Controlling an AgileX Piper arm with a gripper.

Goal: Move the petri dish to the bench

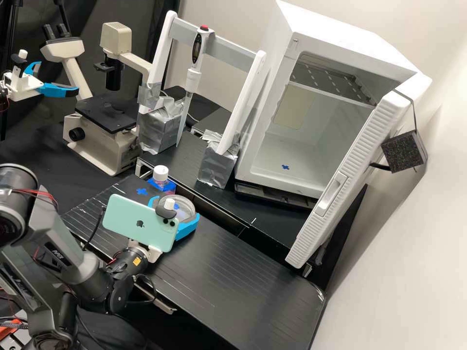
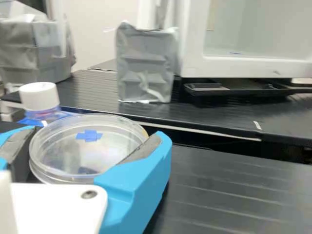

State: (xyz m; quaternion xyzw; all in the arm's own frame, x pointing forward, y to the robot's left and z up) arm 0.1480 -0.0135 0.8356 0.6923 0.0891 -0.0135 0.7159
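In the high view my gripper (image 1: 175,210) is over the black bench (image 1: 219,262), partly behind the phone mounted on the wrist. Its blue fingers flank the clear round petri dish (image 1: 186,205), just beside a white-capped bottle. From the wrist, the gripper (image 2: 93,142) has a grey-padded finger pressed against each side of the petri dish (image 2: 109,155), which lies nearly level between them. A blue cross shows on or through the dish. Whether its underside touches the bench is not clear.
The white-capped bottle (image 1: 160,176) stands by a blue cross mark (image 1: 141,191) on the bench. Behind are a raised black shelf (image 1: 187,160), a pipette stand with foil-wrapped feet, a microscope (image 1: 104,131) and the open white incubator (image 1: 272,160).
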